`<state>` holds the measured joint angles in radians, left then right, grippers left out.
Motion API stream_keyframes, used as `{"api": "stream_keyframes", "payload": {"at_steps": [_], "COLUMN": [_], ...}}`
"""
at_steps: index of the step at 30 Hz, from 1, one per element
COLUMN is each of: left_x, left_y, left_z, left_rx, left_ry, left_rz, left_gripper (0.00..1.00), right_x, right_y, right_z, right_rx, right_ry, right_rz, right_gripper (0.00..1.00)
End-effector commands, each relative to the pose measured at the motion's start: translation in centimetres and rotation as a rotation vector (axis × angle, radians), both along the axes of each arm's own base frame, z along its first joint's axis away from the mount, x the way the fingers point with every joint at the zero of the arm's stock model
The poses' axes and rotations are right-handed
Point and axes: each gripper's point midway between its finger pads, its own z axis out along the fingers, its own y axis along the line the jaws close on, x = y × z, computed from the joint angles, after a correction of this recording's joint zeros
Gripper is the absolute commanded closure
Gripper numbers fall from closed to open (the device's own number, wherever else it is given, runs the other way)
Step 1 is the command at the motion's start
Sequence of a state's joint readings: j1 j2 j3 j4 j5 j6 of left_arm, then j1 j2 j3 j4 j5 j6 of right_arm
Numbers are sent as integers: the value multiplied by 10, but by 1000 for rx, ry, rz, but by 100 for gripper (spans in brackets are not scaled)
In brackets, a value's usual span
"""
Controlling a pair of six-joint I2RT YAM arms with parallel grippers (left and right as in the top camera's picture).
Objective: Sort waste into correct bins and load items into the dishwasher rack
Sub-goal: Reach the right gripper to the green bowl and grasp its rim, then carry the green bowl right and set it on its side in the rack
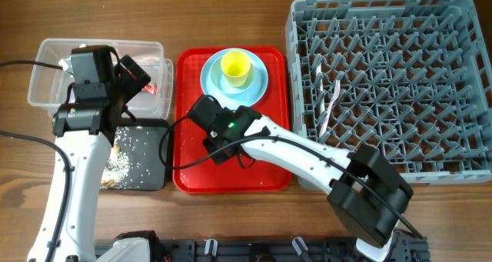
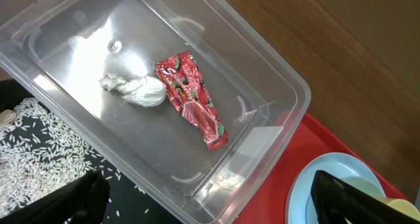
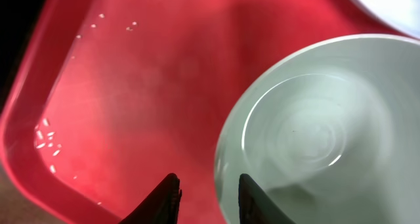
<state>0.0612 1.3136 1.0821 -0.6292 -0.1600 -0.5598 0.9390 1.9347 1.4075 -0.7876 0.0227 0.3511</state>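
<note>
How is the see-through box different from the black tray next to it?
The clear tub is see-through with tall walls; the black tray is dark and shallow. The clear tub holds a red wrapper and a white tissue; the black tray holds scattered food scraps. Both are rectangles, side by side.

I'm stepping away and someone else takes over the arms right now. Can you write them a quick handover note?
Left gripper: jaws wide open, empty, above the clear tub.
Right gripper: jaws slightly open astride the rim of the green bowl on the red tray; no grip visible.
Done: wrapper and tissue in the tub; food scraps in the black tray; white cutlery in the rack.
To do: bowl, yellow cup and blue plate go from the red tray to the rack.
</note>
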Motion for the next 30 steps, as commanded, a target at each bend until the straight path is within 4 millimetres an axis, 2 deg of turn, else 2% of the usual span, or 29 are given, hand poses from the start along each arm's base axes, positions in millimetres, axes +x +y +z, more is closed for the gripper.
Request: {"api": "stream_keyframes", "payload": {"at_steps": [1, 7, 12, 16, 19, 25, 28, 30], "left_x": [1, 1, 1, 1, 1, 1, 1, 1], "left_y": [3, 3, 3, 3, 3, 3, 3, 3], "left_z": [7, 7, 7, 7, 7, 7, 7, 7], "left_rx": [9, 9, 9, 9, 9, 9, 9, 9], "left_ry": [-17, -17, -17, -17, -17, -17, -17, -17], "left_rz": [8, 8, 8, 8, 8, 8, 8, 8], "left_gripper": [0, 0, 0, 0, 0, 0, 0, 0], "right_x": [1, -1, -2, -4, 4, 19, 22, 21], "right_y": [-9, -11, -9, -6, -15, -46, -72, -91], "right_z": [-25, -29, -28, -11, 17, 117, 174, 202], "right_rx": [-65, -65, -49, 7, 60, 290, 439, 511], "right_ry": [15, 35, 47, 75, 62, 7, -49, -83], "right_rz": [-34, -102, -128, -137, -183, -254, -266, -267], "right_gripper": [70, 81, 95, 96, 96, 96, 96, 96]}}
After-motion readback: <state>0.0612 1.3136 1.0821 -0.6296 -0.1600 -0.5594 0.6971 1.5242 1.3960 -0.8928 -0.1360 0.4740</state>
